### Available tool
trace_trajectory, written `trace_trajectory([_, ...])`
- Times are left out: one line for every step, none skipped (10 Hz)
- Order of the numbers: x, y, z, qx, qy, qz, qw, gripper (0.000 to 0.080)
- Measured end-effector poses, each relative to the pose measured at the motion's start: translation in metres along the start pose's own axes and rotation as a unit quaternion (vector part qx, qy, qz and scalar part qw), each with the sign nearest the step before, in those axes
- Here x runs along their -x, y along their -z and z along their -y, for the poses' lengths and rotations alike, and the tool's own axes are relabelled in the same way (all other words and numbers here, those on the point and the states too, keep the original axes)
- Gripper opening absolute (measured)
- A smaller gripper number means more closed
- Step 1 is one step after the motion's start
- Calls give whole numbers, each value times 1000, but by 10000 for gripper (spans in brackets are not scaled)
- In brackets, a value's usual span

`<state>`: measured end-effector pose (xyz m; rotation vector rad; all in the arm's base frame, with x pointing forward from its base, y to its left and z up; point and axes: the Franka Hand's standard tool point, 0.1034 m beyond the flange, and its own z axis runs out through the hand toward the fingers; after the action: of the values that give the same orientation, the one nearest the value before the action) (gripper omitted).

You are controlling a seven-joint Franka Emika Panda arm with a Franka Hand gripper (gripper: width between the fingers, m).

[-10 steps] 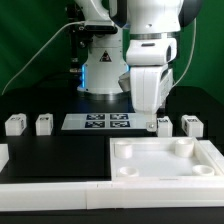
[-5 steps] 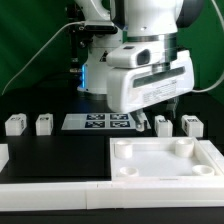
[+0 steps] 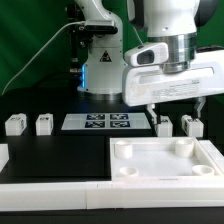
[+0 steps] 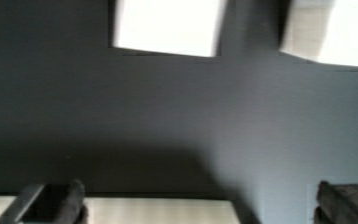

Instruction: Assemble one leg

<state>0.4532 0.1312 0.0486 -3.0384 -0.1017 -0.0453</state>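
White plastic makes up the four small leg blocks, each slightly taller than wide and bearing a black-and-white square tag. They lie on their sides in a row along the far edge of the black worktop (image 3: 60, 150). Leg A (image 3: 14, 124) and leg B (image 3: 43, 123) lie toward the far corner at the exterior view's left. Leg C (image 3: 164, 125) and leg D (image 3: 192, 124) lie toward the far corner at the exterior view's right. All four are apart from one another.

The thin flat white marker board (image 3: 98, 121) lies between leg B and leg C. The large flat white tray-like piece with round corner sockets (image 3: 165, 178) fills the near corner at the exterior view's right, just in front of legs C and D.

The white arm's pincer (image 3: 176, 107) hangs above legs C and D with its broad side to the camera. Its two dark fingers (image 3: 149, 108) are spread wide and hold nothing.

In the wrist view, a white piece shows between the pincer's fingers, beside bare dark worktop. Two white rectangular shapes (image 4: 167, 25) sit well apart from the fingers, and which blocks they are cannot be told.
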Motion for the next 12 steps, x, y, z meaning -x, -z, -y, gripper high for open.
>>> trace_trajectory([0, 0, 14, -2, -6, -1, 1000, 649])
trace_trajectory([0, -1, 25, -3, -1, -2, 1000, 649])
trace_trajectory([-1, -2, 35, -5, -2, -3, 1000, 649])
trace_trajectory([-1, -4, 40, -5, 5, -3, 1000, 649])
trace_trajectory([-1, -4, 38, -5, 7, -2, 1000, 649])
trace_trajectory([0, -4, 37, -3, 6, 12, 1000, 649])
trace_trajectory([1, -4, 37, -2, 7, 16, 1000, 649])
trace_trajectory([7, -5, 33, 3, 9, 64, 998, 649])
trace_trajectory([9, -4, 29, 3, -2, 109, 994, 649])
trace_trajectory([13, -5, 34, 5, 0, 162, 987, 649])
trace_trajectory([12, -5, 37, 6, 0, 205, 979, 649])
trace_trajectory([14, -7, 39, 9, -6, 242, 970, 649])
